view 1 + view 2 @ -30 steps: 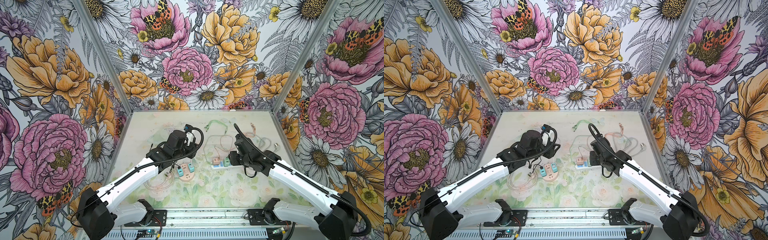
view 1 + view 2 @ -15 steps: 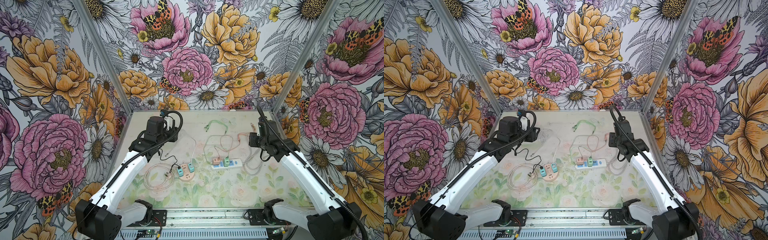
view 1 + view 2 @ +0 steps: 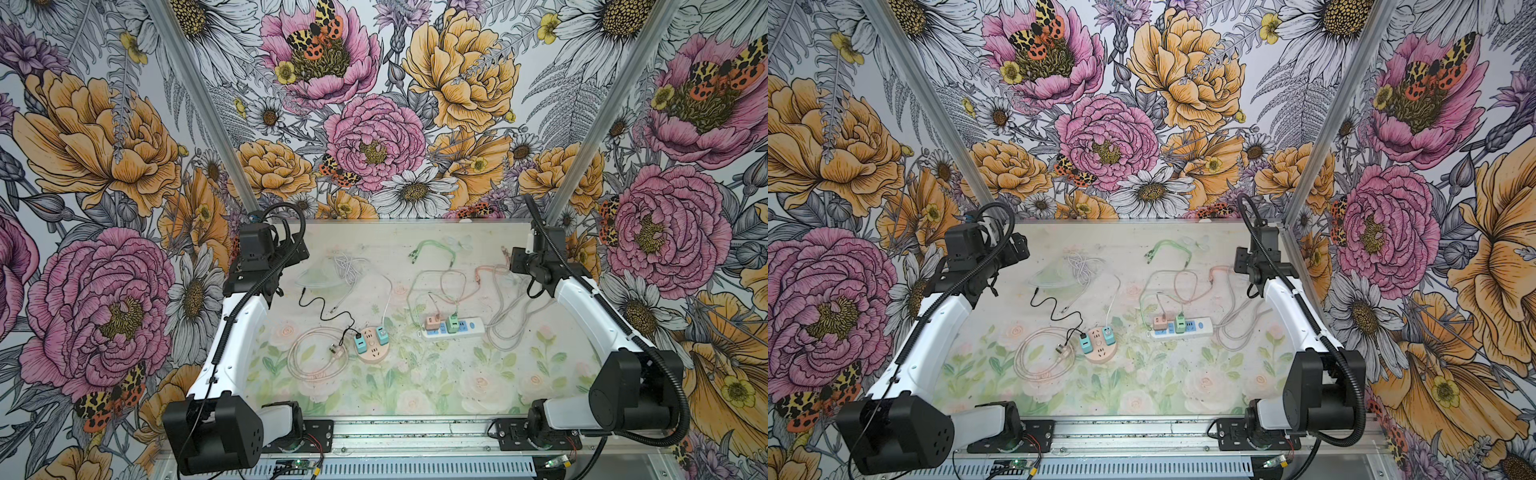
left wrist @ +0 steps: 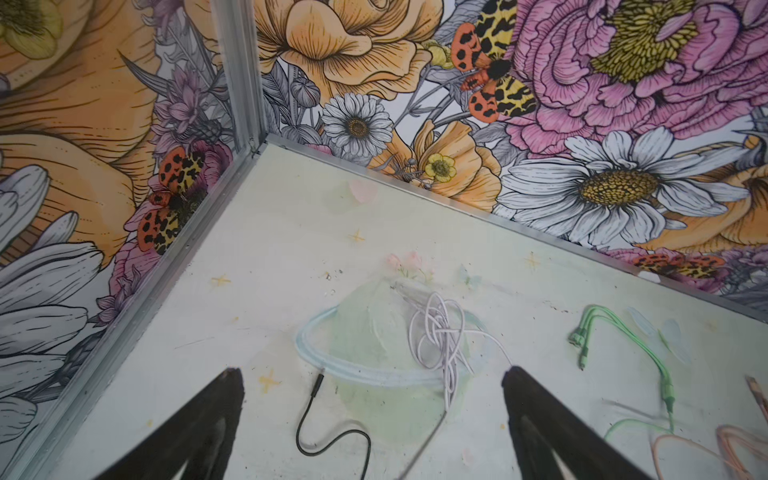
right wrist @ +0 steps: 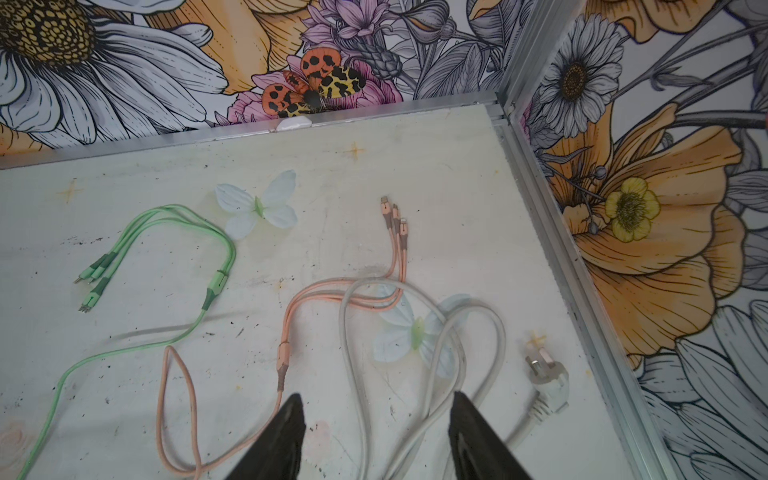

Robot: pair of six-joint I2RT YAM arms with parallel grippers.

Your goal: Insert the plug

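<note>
Lying by the right edge of the desk [image 5: 457, 174] near its far corner, the plug [image 5: 546, 378] looks light and hard, best pinched across its body, with the left gripper [image 4: 372, 370] gaping wide, the right gripper [image 5: 378, 395] half-wide, both empty.

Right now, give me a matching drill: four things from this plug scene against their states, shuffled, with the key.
1. round pink socket
2. white power strip
3. green cable heads
4. left gripper

A. open, empty
B. carries two teal adapters
C. carries one pink adapter, one green adapter
D. loose on the table

Pairs: 1-B, 2-C, 3-D, 4-A
</note>
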